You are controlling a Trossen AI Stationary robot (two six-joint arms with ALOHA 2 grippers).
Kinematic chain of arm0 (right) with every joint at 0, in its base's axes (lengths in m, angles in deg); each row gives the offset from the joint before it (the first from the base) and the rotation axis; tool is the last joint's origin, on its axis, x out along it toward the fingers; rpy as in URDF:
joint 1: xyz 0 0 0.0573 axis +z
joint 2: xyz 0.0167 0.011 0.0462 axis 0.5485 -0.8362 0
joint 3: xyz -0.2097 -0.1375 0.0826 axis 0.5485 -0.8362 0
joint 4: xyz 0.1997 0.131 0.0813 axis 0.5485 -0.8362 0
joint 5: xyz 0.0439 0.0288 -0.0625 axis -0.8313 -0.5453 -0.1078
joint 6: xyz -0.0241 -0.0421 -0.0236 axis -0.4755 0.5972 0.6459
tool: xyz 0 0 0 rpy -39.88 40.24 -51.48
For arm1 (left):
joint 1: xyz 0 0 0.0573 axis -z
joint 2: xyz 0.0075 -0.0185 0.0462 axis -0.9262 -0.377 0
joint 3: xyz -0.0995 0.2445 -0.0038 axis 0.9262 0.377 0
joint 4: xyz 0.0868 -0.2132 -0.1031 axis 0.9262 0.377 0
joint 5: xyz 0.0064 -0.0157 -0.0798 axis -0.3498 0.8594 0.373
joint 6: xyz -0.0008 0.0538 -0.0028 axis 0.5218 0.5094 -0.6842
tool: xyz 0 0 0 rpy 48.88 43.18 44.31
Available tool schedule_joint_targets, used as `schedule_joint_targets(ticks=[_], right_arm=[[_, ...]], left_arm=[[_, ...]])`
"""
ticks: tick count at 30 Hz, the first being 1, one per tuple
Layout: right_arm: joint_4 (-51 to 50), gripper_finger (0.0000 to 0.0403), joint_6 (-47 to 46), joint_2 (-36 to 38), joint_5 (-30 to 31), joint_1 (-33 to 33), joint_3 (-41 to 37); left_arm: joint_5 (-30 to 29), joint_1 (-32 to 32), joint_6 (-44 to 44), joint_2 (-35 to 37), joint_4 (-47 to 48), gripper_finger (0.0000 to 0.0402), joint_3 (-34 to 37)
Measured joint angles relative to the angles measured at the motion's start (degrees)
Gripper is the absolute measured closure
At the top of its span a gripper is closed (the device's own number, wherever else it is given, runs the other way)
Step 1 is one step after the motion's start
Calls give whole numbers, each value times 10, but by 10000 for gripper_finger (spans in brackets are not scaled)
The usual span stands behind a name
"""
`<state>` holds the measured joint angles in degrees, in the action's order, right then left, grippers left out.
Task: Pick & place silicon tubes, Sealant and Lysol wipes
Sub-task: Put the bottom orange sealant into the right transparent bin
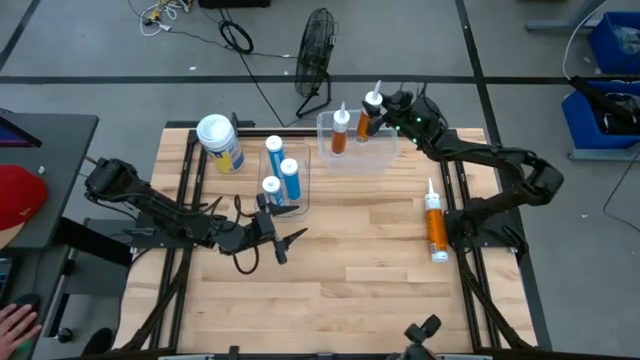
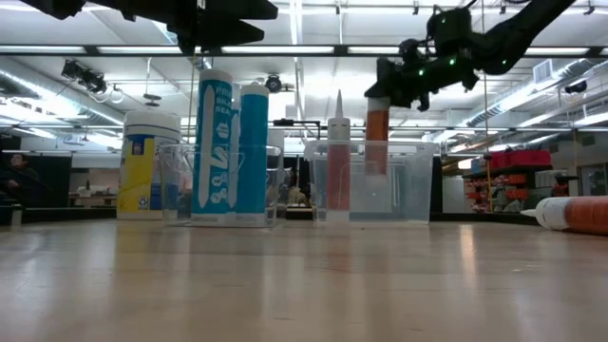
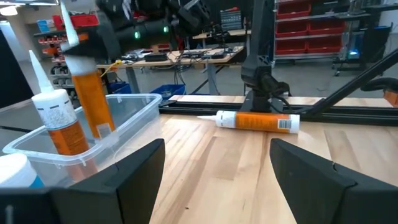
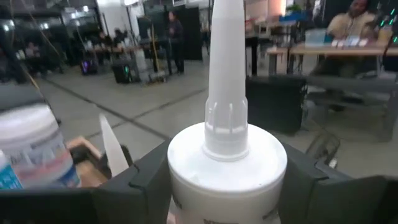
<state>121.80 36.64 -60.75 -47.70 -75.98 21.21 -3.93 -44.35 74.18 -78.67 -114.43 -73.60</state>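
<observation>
High view: my right gripper [image 1: 372,112] clamps an orange sealant tube [image 1: 366,117] above the clear bin [image 1: 385,158]. My left gripper [image 1: 285,243] hangs spread, near the bin. Lysol wipes [image 1: 220,143] stand left of it.

the lower body of the orange sealant tube [image 4: 227,180] clamped in the right gripper [image 4: 227,186] is cut off by the right wrist view's bottom edge. in the low view, the lying sealant tube [image 2: 575,214] is cropped at the right edge. the lysol wipes canister [image 4: 34,155] is blurred and cut off at the edge. most label print is too small to be read.
</observation>
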Motion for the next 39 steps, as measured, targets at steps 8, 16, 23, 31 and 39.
schedule_joint_targets(ticks=[8, 16, 23, 31, 39], right_arm=[[19, 199, 3, -61, -2, 0, -2], [25, 199, 14, -85, 2, 0, -2], [77, 199, 16, -100, 3, 0, -19], [145, 199, 11, -103, 3, 0, -64], [151, 199, 12, -103, 3, 0, -69]], left_arm=[[0, 0, 5, 0, 0, 109, 0], [0, 0, 12, 0, 0, 109, 0], [0, 0, 13, 0, 0, 109, 0], [0, 0, 14, 0, 0, 109, 0], [0, 0, 14, 0, 0, 109, 0]])
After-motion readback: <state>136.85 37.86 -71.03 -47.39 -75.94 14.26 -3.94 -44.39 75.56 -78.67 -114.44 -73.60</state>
